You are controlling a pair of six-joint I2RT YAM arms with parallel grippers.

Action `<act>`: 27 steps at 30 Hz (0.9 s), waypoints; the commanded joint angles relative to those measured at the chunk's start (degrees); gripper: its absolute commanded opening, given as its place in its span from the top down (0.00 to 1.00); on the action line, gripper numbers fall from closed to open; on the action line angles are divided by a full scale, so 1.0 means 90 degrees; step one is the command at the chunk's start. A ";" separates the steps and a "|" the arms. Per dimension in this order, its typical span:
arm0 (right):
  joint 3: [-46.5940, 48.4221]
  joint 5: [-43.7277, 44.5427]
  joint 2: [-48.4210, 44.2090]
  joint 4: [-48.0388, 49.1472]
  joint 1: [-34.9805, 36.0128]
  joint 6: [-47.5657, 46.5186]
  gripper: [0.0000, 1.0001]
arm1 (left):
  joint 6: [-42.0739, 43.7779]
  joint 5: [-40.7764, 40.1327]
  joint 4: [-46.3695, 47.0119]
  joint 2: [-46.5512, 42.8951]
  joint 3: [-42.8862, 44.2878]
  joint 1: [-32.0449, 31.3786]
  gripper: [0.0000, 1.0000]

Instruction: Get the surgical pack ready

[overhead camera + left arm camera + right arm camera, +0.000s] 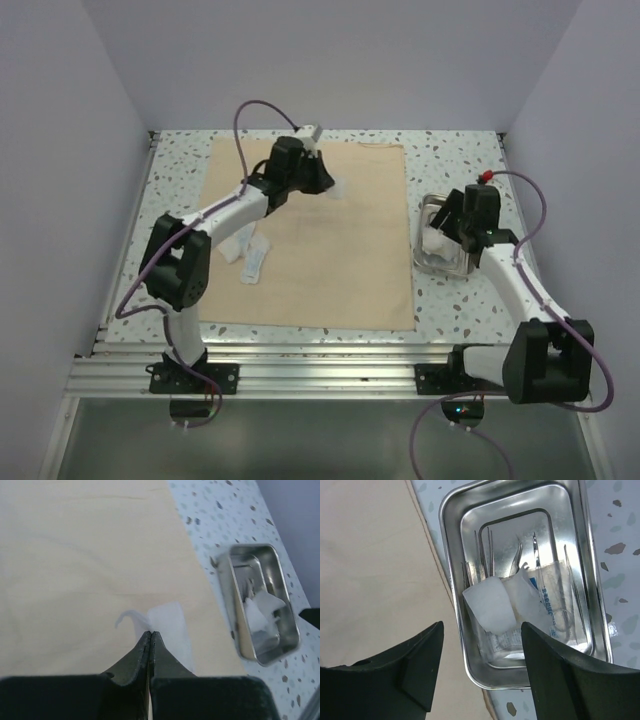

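The beige cloth [330,270] lies spread flat on the table. My left gripper [322,182] is over its far part, shut on the edge of a white gauze packet [170,625] that shows just beyond the tips [150,633]. The steel tray [440,268] stands right of the cloth. It holds slim metal instruments [487,550] and white gauze packets [492,602]. My right gripper [481,625] hangs open above the tray, holding nothing. The tray also shows in the left wrist view [226,597].
Two more gauze packets [248,252] lie on the cloth's left part, beside my left arm. The speckled tabletop [460,160] is enclosed by grey walls on three sides. A metal rail [320,375] runs along the near edge.
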 commanded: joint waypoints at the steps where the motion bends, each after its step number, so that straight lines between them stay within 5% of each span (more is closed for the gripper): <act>1: 0.0410 0.0774 -0.0650 -0.0478 0.0005 -0.0037 0.33 | -0.0054 0.0191 0.0555 -0.0065 0.0151 -0.0973 1.00; 8: 0.0819 0.1811 -0.1676 -0.1104 -0.0035 0.0266 0.35 | -0.0424 0.0618 0.1268 0.0911 0.1099 -0.2020 1.00; 22: 0.1025 0.2036 -0.2156 -0.1339 -0.0074 0.0090 0.37 | -0.1245 0.1245 0.1866 0.3479 0.3549 -0.3163 1.00; 27: 0.1025 0.1920 -0.2127 -0.1368 -0.0083 0.0002 0.37 | -0.0875 0.0925 0.1358 0.3570 0.3826 -0.3222 0.61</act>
